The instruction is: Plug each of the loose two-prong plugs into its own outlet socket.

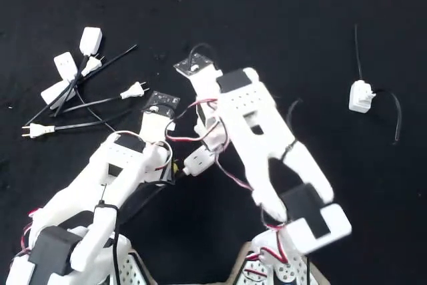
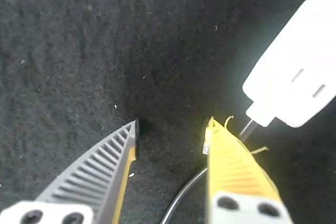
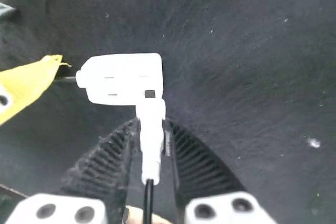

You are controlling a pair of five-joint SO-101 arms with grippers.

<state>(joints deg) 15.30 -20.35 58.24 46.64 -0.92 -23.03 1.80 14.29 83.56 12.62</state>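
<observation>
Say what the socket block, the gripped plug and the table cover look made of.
Socket block: likely moulded plastic, smooth white, softly glossy. Plug: the same white plastic look, rounded edges. Table cover: seemingly black felt or cloth, matte, fuzzy, holding lint specks.

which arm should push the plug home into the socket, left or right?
Right. The right gripper is shut on the plug, whose front end touches the socket. The left gripper is open, empty, beside the socket; likely better for bracing it.
</observation>
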